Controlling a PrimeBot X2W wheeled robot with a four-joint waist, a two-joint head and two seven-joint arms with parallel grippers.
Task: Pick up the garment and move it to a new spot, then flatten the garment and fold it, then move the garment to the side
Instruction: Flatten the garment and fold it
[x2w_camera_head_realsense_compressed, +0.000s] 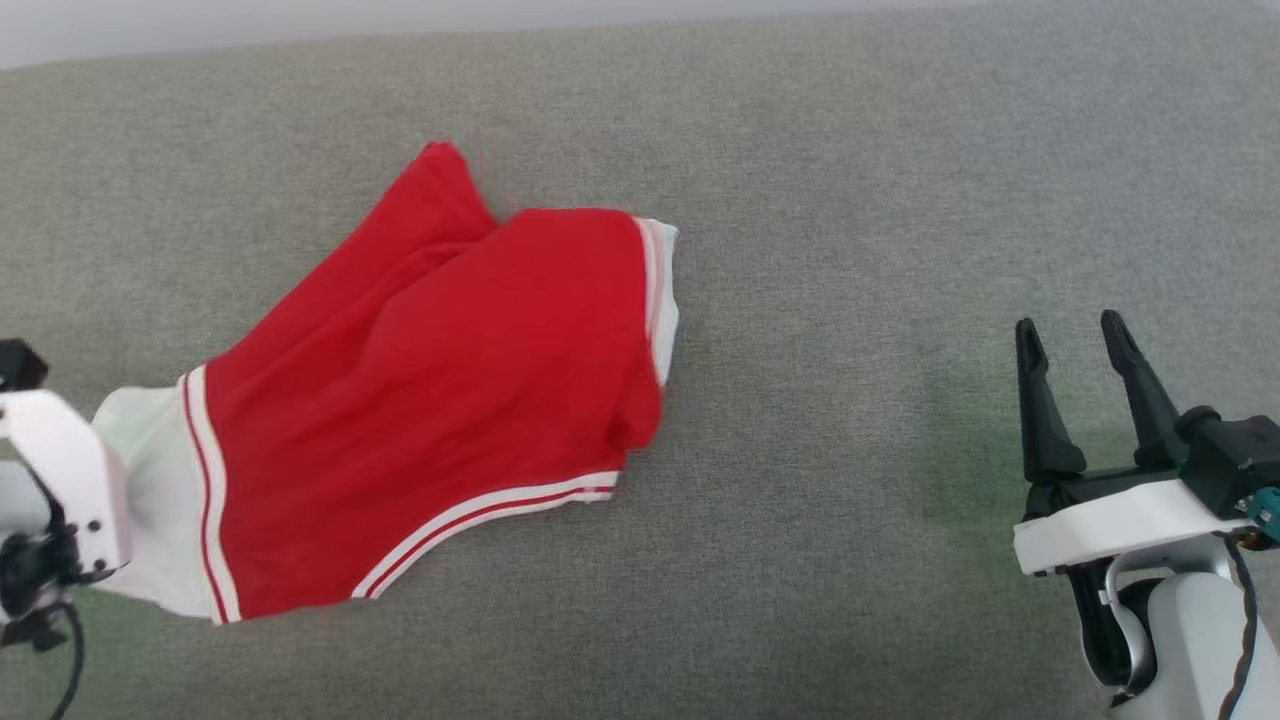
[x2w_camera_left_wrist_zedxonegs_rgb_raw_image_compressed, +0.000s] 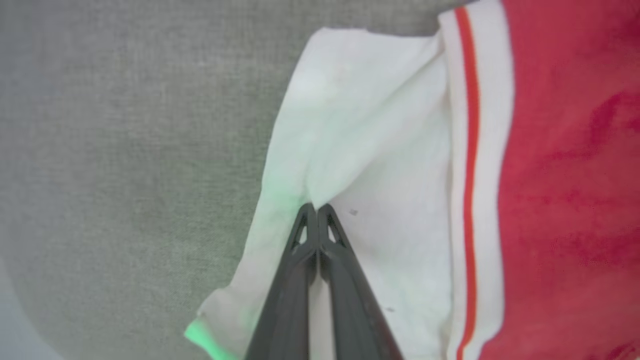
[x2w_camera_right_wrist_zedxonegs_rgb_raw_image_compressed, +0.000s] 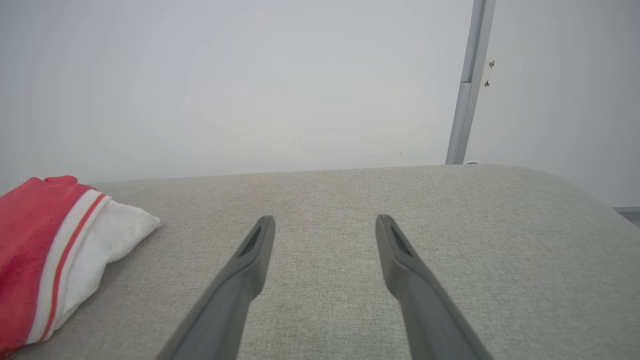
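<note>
Step in hand: the first pick. Left gripper (x2w_camera_left_wrist_zedxonegs_rgb_raw_image_compressed: 316, 209) is pinched tight on the red shirt (x2w_camera_head_realsense_compressed: 440, 400), fingertips together on the white sleeve end (x2w_camera_left_wrist_zedxonegs_rgb_raw_image_compressed: 360, 125), with the cloth puckering into a crease right at the tips. The bite looks small and close to the sleeve edge.

The shirt lies crumpled on the grey upholstered surface (x2w_camera_head_realsense_compressed: 850, 500), left of centre in the head view. It is half doubled over, one striped trim band (x2w_camera_head_realsense_compressed: 480, 515) along the near hem and another by the gripped sleeve. The far sleeve end bunches up on the right.

Right gripper (x2w_camera_head_realsense_compressed: 1068, 322) sits well apart from the shirt, low over bare upholstery, jaws spread wide and holding nothing.

Next, as I read it: open the left and let go of the sleeve. A one-point hold on thin fabric means the rest would hang and drag in a lift. The thin bite could slip. The right arm is free for a second corner when flattening.
</note>
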